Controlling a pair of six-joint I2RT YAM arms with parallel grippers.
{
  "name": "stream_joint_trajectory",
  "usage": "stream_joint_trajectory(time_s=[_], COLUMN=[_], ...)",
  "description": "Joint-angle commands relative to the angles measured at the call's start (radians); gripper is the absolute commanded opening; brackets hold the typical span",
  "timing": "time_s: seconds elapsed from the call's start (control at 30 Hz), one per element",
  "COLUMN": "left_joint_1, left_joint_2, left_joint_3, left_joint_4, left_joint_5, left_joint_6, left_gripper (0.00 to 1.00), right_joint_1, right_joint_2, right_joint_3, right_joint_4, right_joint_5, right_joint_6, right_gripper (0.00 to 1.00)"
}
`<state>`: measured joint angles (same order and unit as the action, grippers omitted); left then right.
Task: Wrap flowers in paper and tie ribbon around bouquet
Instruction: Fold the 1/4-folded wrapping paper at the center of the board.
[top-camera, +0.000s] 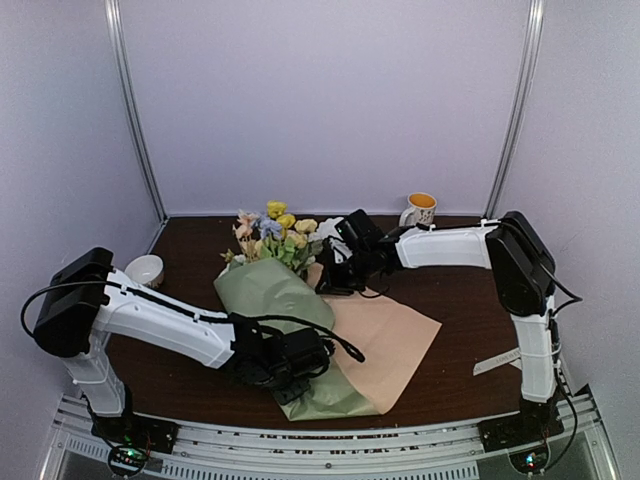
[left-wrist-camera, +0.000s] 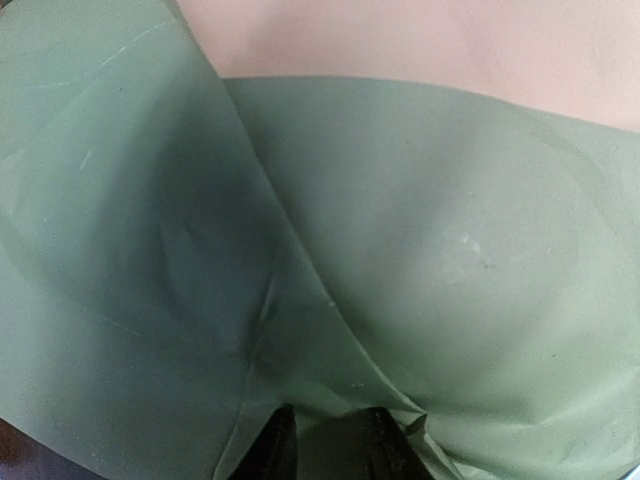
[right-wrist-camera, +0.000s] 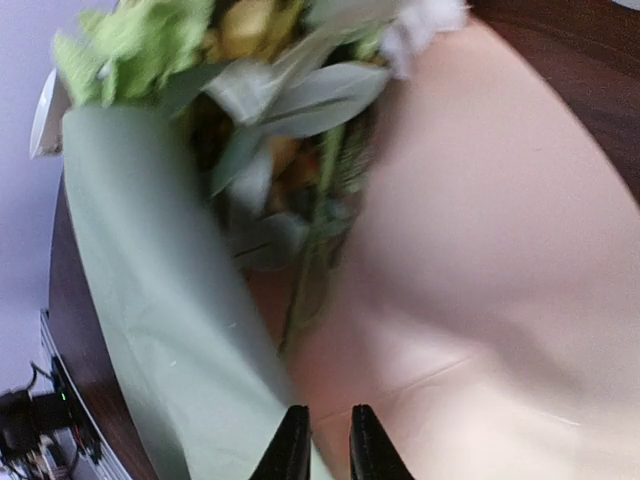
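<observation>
While the paper (top-camera: 390, 345) lies on the tabletop (top-camera: 460, 300), green side folded over the flowers (top-camera: 275, 235), I see the left arm stretched low, left fingers (left-wrist-camera: 278, 455) parted at its near green edge. The right arm reaches in sideways, right fingers (right-wrist-camera: 288, 455) slightly parted over the peach side, holding nothing.

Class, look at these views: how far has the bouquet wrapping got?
Done: the flowers lie on the paper, and its left side is folded green-side-up over the stems. At hand: the left gripper, jaws parted, is at that fold near its bottom, while the right gripper, jaws slightly parted, hovers over the bare peach half. Left: fold the peach half over, then tie the ribbon, apparently the pale strip lying untouched off to the right.
</observation>
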<state>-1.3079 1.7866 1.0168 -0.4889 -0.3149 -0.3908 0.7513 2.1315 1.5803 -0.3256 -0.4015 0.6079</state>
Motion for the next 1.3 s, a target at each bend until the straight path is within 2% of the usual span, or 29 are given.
stream_joint_trajectory(time_s=[0.0,0.1,0.2,0.27,0.37,0.47,0.6,0.7,0.87,1.17,1.23,1.27], left_joint_1=[-0.015,-0.016,-0.016,-0.016,-0.016,-0.016,-0.015,-0.016,-0.015,-0.016,-0.016,-0.016], left_joint_2=[0.040,0.039,0.032,0.030,0.028,0.026,0.022,0.015,0.009,0.004,0.002,0.002], left_joint_3=[-0.053,-0.050,-0.053,-0.055,-0.057,-0.057,-0.066,-0.070,-0.075,-0.078,-0.082,-0.084], left_joint_4=[0.025,0.034,0.047,0.056,0.061,0.057,0.053,0.055,0.054,0.052,0.052,0.052], left_joint_5=[0.155,0.151,0.145,0.143,0.140,0.140,0.136,0.134,0.132,0.132,0.131,0.130], left_joint_6=[0.010,0.013,0.014,0.016,0.020,0.024,0.020,0.018,0.018,0.023,0.020,0.018], left_gripper=[0.30,0.33,0.36,0.38,0.39,0.39,0.39,0.40,0.40,0.40,0.41,0.41], right_joint_1=[-0.076,-0.081,-0.072,-0.064,-0.042,-0.001,0.059,0.076,0.080,0.101,0.119,0.126], right_joint_2=[-0.051,-0.125,-0.224,-0.293,-0.388,-0.443,-0.452,-0.429,-0.423,-0.388,-0.363,-0.346], right_joint_3=[0.047,0.030,-0.106,-0.268,-0.459,-0.544,-0.580,-0.572,-0.586,-0.590,-0.566,-0.552], right_joint_4=[-0.087,-0.155,-0.104,-0.018,0.201,0.361,0.483,0.458,0.493,0.423,0.420,0.415], right_joint_5=[0.127,0.149,0.029,-0.054,-0.160,-0.225,-0.249,-0.200,-0.203,-0.141,-0.166,-0.182], right_joint_6=[-0.083,-0.149,-0.153,-0.102,0.029,0.109,0.185,0.199,0.232,0.230,0.223,0.218], right_gripper=[0.23,0.28,0.37,0.41,0.45,0.49,0.51,0.51,0.50,0.54,0.52,0.45])
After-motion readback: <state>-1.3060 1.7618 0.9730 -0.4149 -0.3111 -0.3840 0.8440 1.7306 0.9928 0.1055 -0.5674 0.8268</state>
